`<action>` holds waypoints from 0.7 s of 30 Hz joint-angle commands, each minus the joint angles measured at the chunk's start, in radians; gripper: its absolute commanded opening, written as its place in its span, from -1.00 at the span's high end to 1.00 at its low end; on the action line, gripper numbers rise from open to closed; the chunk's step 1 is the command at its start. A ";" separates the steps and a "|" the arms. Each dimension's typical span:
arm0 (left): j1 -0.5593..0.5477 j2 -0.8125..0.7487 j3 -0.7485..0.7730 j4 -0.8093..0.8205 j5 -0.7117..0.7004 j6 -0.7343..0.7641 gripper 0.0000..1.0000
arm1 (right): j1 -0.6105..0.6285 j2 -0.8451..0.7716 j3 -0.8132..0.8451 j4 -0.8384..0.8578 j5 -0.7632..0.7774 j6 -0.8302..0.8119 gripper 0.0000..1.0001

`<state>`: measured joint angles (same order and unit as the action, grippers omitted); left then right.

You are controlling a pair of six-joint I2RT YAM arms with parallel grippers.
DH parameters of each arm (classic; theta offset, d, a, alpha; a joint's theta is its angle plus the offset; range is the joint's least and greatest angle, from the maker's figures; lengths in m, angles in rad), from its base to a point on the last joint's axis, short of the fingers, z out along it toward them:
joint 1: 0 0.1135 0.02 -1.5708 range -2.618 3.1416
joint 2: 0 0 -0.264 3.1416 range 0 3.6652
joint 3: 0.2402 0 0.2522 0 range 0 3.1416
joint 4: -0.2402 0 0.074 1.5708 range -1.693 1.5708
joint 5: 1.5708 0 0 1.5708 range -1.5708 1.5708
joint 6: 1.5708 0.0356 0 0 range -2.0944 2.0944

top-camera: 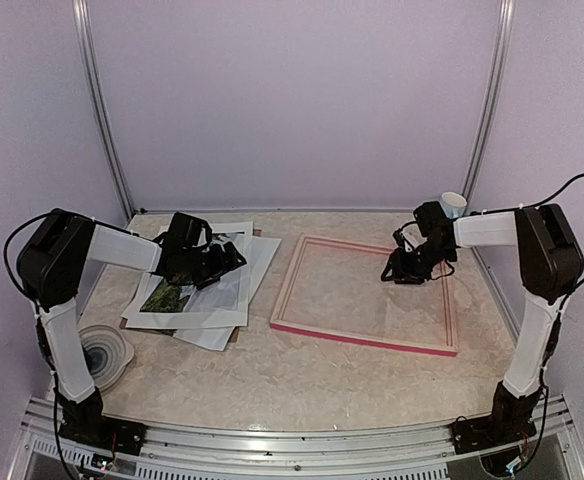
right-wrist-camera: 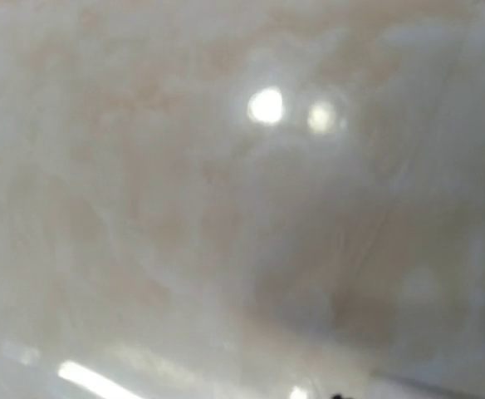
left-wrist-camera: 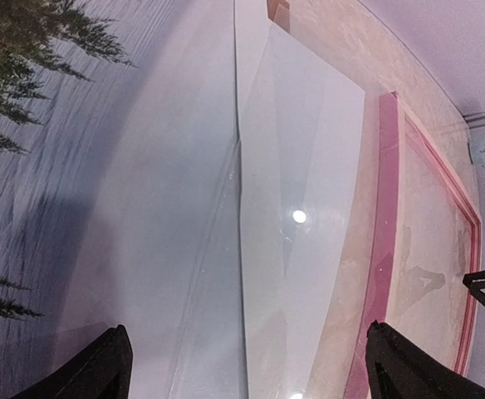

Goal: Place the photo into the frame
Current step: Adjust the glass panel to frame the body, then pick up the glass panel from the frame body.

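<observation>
The photo [top-camera: 170, 296], a print of dark trees and grey water, lies on a stack of white sheets at the table's left. In the left wrist view its trees [left-wrist-camera: 18, 100] fill the left side. My left gripper [top-camera: 217, 262] hovers over the stack's right part, open wide, with its black fingertips [left-wrist-camera: 114, 366] far apart and nothing between them. The frame [top-camera: 362, 338] lies flat at centre right, pink-red on its near edge [left-wrist-camera: 384, 249]. My right gripper [top-camera: 402, 270] hangs low over the frame's far right inner area. Its wrist view is a glossy blur and its jaws do not show.
White sheets [top-camera: 257, 260] fan out under the photo, with a brown board corner [left-wrist-camera: 277, 10] peeking out. A round white and grey object [top-camera: 102, 350] sits at the front left. A white cup [top-camera: 453, 203] stands at the back right. Walls enclose the table.
</observation>
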<state>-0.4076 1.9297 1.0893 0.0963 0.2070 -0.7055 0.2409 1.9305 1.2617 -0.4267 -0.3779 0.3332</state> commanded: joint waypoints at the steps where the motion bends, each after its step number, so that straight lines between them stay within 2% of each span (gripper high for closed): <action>1: -0.004 0.021 0.034 -0.009 0.009 0.015 -0.93 | -0.011 -0.085 -0.057 0.005 0.012 0.030 0.03; 4: -0.004 0.024 0.033 -0.009 0.011 0.016 -0.92 | -0.021 -0.132 -0.122 0.050 -0.017 0.082 -0.02; 11: -0.008 0.022 0.034 -0.010 0.007 0.018 -0.92 | -0.038 -0.242 -0.373 0.331 -0.169 0.327 -0.03; 21: -0.021 0.029 0.036 -0.015 0.005 0.023 -0.92 | -0.012 -0.300 -0.538 0.485 -0.195 0.495 -0.04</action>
<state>-0.4187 1.9385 1.1007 0.0921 0.2066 -0.7013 0.2169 1.6600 0.7628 -0.0536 -0.5419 0.7341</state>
